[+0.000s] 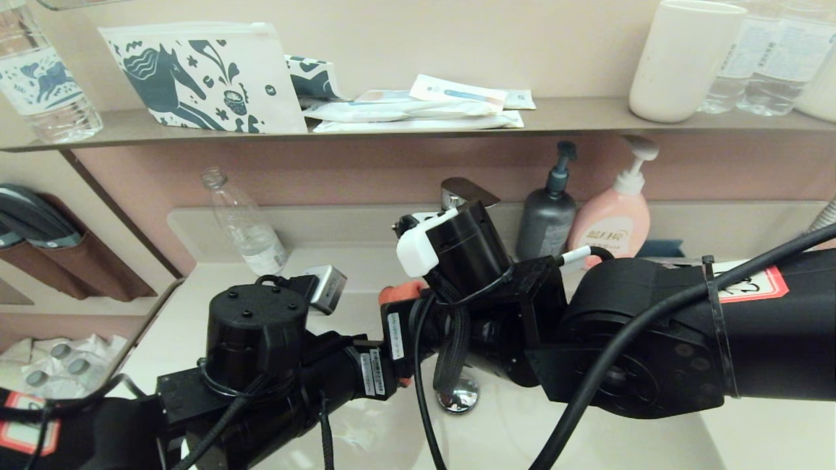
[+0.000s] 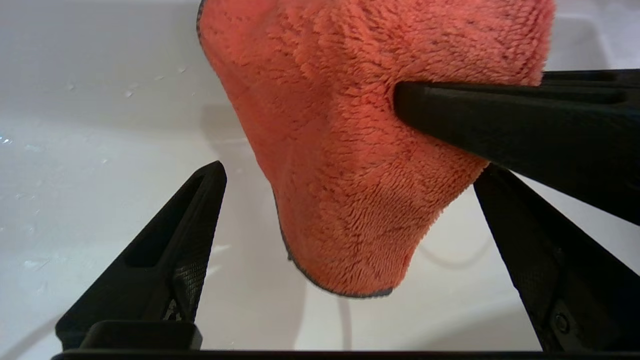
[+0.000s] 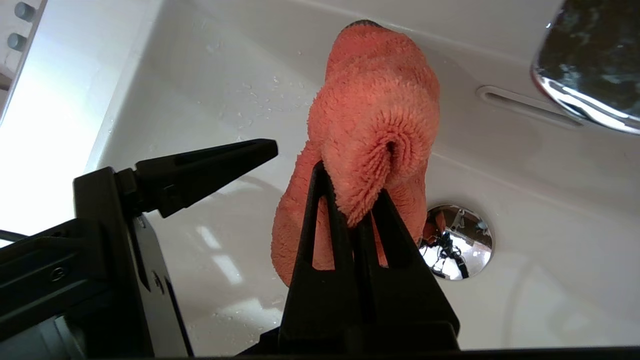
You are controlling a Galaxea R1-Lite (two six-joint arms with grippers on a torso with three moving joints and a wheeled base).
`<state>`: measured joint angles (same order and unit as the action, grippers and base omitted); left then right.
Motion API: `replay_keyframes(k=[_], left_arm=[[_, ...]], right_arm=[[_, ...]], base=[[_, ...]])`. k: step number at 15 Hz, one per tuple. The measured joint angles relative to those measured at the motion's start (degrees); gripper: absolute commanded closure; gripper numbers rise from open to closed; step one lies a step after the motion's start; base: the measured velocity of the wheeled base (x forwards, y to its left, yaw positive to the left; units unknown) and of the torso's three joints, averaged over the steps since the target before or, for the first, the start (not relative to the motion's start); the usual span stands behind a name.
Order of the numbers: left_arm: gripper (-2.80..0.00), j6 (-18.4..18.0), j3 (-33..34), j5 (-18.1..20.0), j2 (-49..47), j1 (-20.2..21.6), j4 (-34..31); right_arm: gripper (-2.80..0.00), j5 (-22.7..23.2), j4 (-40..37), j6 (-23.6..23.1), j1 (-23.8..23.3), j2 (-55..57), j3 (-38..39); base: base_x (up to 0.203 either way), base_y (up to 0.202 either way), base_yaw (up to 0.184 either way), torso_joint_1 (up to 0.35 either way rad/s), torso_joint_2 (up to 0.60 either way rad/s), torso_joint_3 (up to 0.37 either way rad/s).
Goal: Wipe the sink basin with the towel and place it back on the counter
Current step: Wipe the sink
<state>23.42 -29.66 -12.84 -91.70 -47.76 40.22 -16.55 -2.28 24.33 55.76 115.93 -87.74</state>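
The orange-red fluffy towel [image 3: 372,115] hangs bunched above the off-white sink basin [image 3: 550,200]. My right gripper [image 3: 350,182] is shut on a fold of it, above the chrome drain plug [image 3: 457,242]. My left gripper [image 2: 350,170] is open, and the towel [image 2: 350,150] hangs in the wide gap between its fingers without being pinched. One right finger [image 2: 525,125] crosses the left wrist view. In the head view both arms meet over the basin [image 1: 496,437] and only a scrap of towel [image 1: 400,292] shows. The counter [image 1: 771,437] surrounds the basin.
The chrome faucet [image 1: 465,191] stands at the back, close above the right wrist. A clear bottle [image 1: 245,225], a grey pump bottle [image 1: 547,219] and a pink pump bottle [image 1: 617,219] stand on the back ledge. The overflow slot [image 3: 525,102] is in the basin's back wall.
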Motion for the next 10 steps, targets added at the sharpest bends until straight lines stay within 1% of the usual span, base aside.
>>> replay_keyframes(k=[2, 3, 5, 6, 7, 10], left_arm=[[0.00, 0.10, 0.37, 0.91, 0.05, -0.58, 0.96], [0.00, 0.08, 0.53, 1.01, 0.21, -1.10, 0.87], [0.00, -0.04, 0.78, 1.04, 0.56, -2.13, 0.62], [0.00, -0.35, 0.71, 2.14, 0.63, -3.40, 1.39], [0.00, -0.34, 1.11, 2.17, 0.85, -3.59, 1.21], [0.00, -0.20, 1.53, 1.64, 1.54, -3.64, 0.90]], right_arm=[[0.00, 0.09, -0.93, 0.93, 0.11, -0.06, -0.08], [0.00, 0.10, -2.07, 2.09, 0.15, -0.16, -0.28], [0.00, 0.19, -3.39, 2.67, 0.22, -0.64, -0.44], [0.00, 0.01, -2.66, 2.91, 0.29, -0.80, -0.79], [0.00, 0.13, -4.09, 2.90, 0.60, -0.67, -0.17], [0.00, 0.08, -3.97, 3.31, 0.91, -0.60, -0.35]], base=[[0.000, 0.000, 0.000, 0.000, 0.00, 0.000], [0.000, 0.000, 0.000, 0.000, 0.00, 0.000], [0.000, 0.000, 0.000, 0.000, 0.00, 0.000], [0.000, 0.000, 0.000, 0.000, 0.00, 0.000], [0.000, 0.000, 0.000, 0.000, 0.00, 0.000], [0.000, 0.000, 0.000, 0.000, 0.00, 0.000]])
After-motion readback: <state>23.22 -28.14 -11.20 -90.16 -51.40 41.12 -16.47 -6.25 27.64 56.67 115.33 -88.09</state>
